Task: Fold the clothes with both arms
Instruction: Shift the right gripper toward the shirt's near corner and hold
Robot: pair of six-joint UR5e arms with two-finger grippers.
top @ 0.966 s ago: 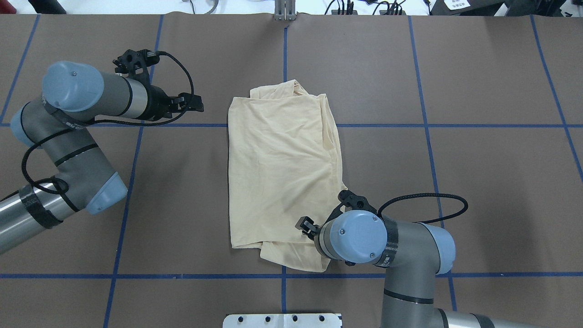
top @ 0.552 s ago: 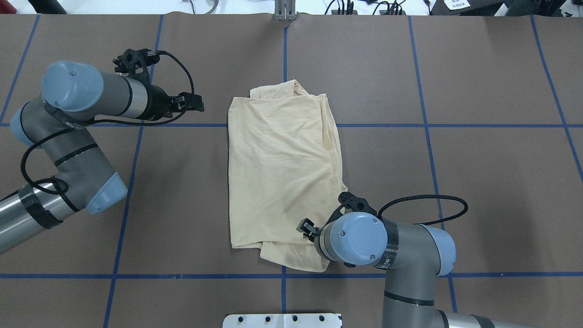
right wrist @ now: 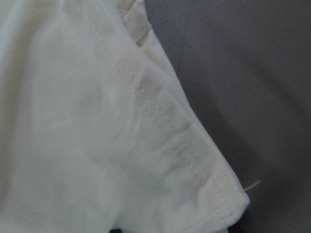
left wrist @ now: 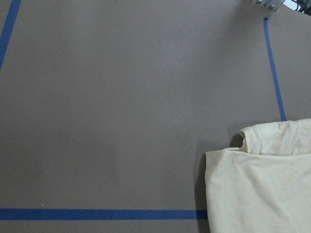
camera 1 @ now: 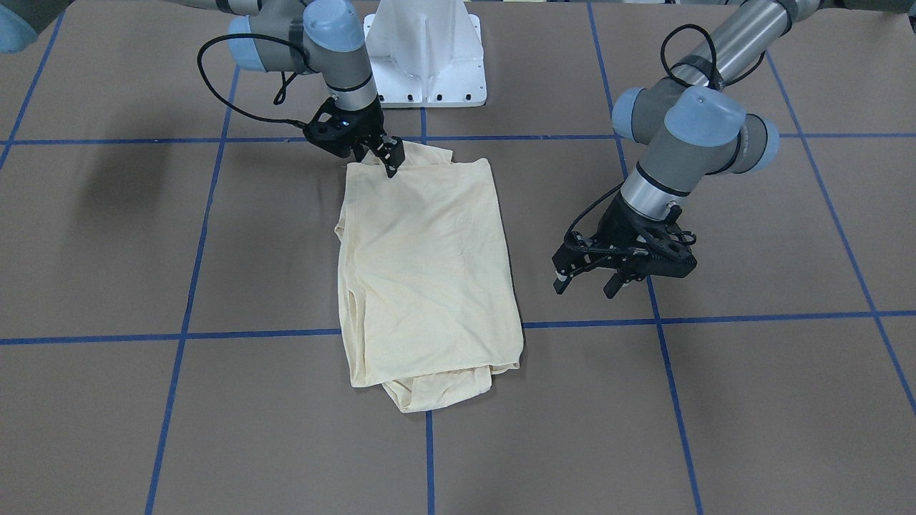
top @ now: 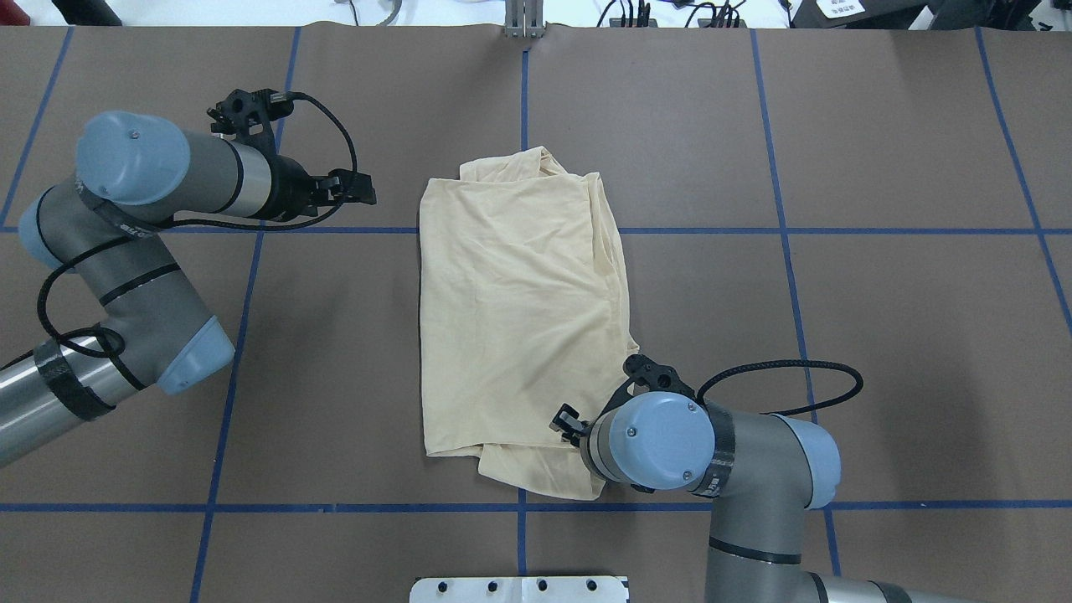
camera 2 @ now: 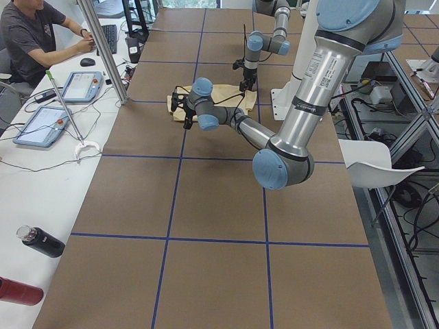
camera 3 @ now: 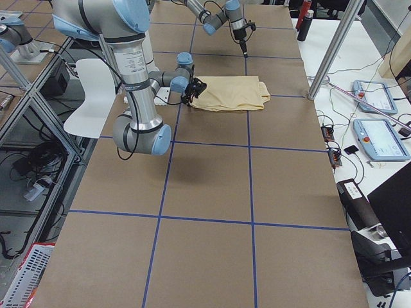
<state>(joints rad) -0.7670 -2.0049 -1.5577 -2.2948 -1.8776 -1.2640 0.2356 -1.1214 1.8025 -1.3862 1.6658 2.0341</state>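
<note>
Cream T-shirt [top: 519, 318] lies folded into a long rectangle at the centre of the brown table [top: 879, 335]. In the overhead view a bunched layer pokes out at its lower edge. The right gripper [top: 563, 419] is low at the T-shirt's lower-right corner, and its wrist view is filled with stitched hem. It is mostly open, not pinching cloth; cannot tell if it is moving. The left gripper [camera 1: 587, 285] is spread wide above bare table, right of centre in the front view, clear of the T-shirt.
</note>
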